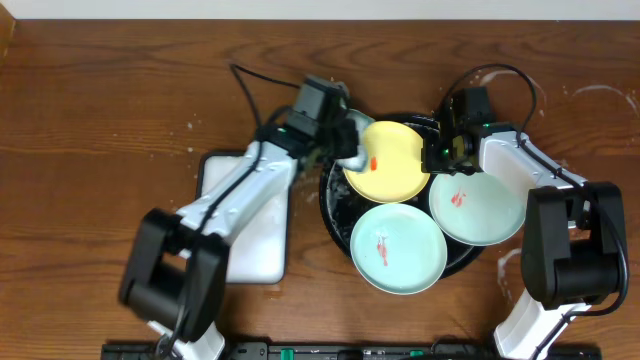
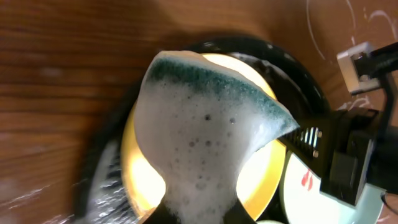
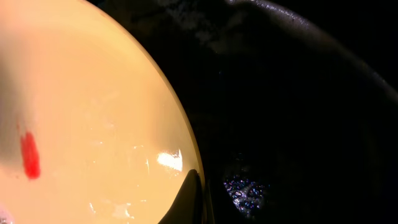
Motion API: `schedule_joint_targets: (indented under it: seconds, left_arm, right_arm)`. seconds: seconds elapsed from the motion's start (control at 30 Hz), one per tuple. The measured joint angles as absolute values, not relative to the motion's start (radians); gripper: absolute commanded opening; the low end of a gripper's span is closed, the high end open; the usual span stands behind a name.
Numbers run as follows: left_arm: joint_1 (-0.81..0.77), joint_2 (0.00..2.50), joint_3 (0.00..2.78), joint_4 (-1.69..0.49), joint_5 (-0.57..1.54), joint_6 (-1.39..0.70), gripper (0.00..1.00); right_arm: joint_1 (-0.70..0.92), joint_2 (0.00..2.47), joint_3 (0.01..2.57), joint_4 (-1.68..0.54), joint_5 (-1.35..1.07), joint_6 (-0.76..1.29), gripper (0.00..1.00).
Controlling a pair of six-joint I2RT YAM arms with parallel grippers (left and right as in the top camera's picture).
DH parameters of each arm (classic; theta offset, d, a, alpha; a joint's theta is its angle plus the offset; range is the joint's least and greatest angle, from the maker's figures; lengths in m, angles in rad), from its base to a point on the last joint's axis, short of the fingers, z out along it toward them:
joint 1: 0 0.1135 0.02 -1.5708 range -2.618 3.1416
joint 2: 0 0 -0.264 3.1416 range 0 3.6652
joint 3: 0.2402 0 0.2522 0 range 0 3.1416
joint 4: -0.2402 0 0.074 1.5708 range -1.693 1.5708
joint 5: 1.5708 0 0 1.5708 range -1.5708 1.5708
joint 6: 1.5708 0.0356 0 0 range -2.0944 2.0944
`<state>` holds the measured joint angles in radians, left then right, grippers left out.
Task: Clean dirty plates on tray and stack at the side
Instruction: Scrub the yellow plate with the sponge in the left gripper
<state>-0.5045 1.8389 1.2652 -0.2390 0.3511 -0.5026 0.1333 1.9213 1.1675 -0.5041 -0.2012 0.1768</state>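
The black tray (image 1: 335, 210) holds three plates. The yellow plate (image 1: 392, 165) lies at the back and has a red smear near its left edge. My left gripper (image 1: 350, 145) is shut on a foamy green-topped sponge (image 2: 199, 124) and holds it in the air over the yellow plate (image 2: 144, 177). My right gripper (image 1: 436, 152) is shut on the yellow plate's right rim (image 3: 93, 124), with one finger (image 3: 189, 199) over the edge. Two mint plates (image 1: 398, 250) (image 1: 480, 208) with red smears lie in front and at the right.
A white rectangular tray (image 1: 258, 235) lies left of the black tray, under my left arm. Suds fleck the black tray's floor (image 3: 245, 186) and its left rim (image 2: 102, 186). Wet rings mark the wooden table at the far right (image 1: 600, 95).
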Motion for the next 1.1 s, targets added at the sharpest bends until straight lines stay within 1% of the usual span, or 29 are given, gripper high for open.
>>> schedule_joint_targets:
  seconds: [0.1,0.23,0.47,0.67,0.9,1.0,1.1]
  left_arm:
    - [-0.537,1.919,1.280,-0.199,0.385,-0.556,0.07]
    - [-0.575,2.035,1.379,-0.228,0.414,-0.597,0.07]
    - [-0.597,2.117,1.468,-0.258,0.410,-0.610,0.08]
    - [-0.599,2.139,1.488,-0.366,0.299,-0.561,0.07]
    - [-0.606,2.137,1.537,-0.498,0.076,-0.454,0.07]
    - [-0.614,2.138,1.542,-0.501,0.048,-0.436,0.07]
    - [-0.615,2.139,1.541,-0.473,0.063,-0.445,0.07]
  right_arm:
    - [0.133,1.921,1.168,-0.504,-0.201,0.179,0.01]
    - [0.133,1.921,1.168,-0.504,-0.201,0.179,0.01]
    - [0.133,1.921,1.168,-0.504,-0.201,0.179,0.01]
    - [0.133,1.921,1.168,-0.505,-0.201,0.179,0.01]
    - [0.133,1.921,1.168,-0.508,-0.201,0.179,0.01]
    - [0.133,1.921,1.168,-0.508,-0.201,0.179,0.01]
    - [0.133,1.921,1.168,-0.512,-0.200,0.179,0.01]
